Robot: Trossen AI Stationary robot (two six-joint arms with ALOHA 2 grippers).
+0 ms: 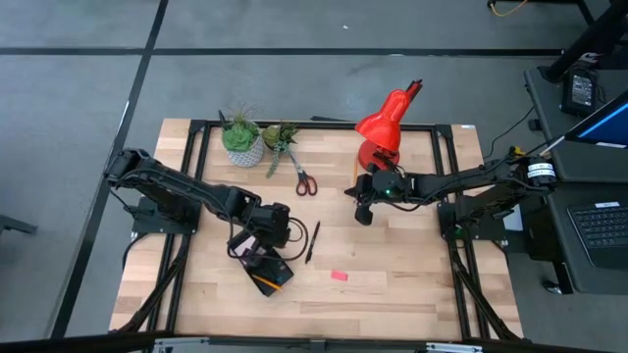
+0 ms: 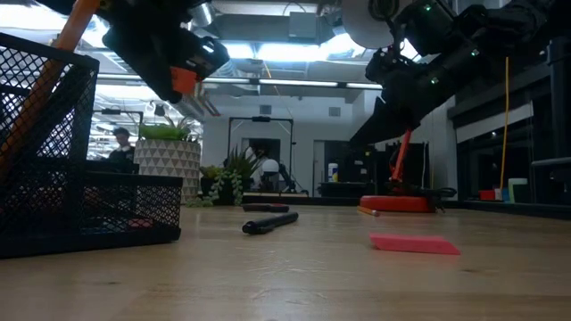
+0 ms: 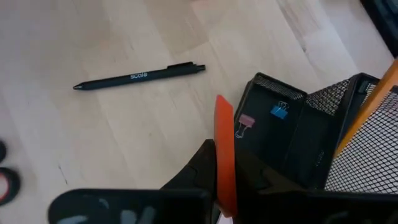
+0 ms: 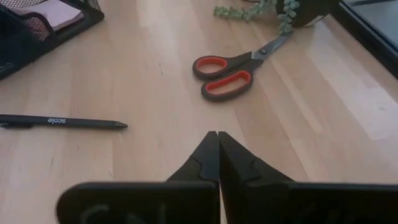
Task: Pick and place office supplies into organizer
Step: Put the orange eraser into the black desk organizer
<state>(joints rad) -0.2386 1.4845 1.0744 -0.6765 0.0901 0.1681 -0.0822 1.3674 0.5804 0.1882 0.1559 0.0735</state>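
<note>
The organizer point(image 1: 265, 267) is black wire mesh, boxy, with a tall bin and shallow compartments; it sits on the front-left part of the table point(image 1: 392, 294), a top of pale wood planks on a black metal frame. In its low compartment lie two binder clips, one blue point(image 3: 279, 111) and one pink point(image 3: 244, 122), and one orange pencil point(image 3: 373, 102) leans in the tall bin. The left gripper point(image 1: 257, 245) hangs just above the organizer, jaws pinched on a flat orange strip point(image 3: 224, 155). The right gripper point(image 1: 364, 213) hovers mid-table beside the glossy red lamp point(image 1: 385, 123), jaws pressed together on nothing. Loose on the wood: one slim matte black pen point(image 1: 312, 241) just right of the organizer, one pair of scissors point(image 1: 302, 176) with red-lined handles and steel blades near the plants, and one flat pink pad point(image 1: 340, 276) toward the front. Two plants point(image 1: 242, 137) stand at the back, one in a white patterned pot. The floor is smooth and grey; a laptop point(image 1: 601, 230) sits at right.
</note>
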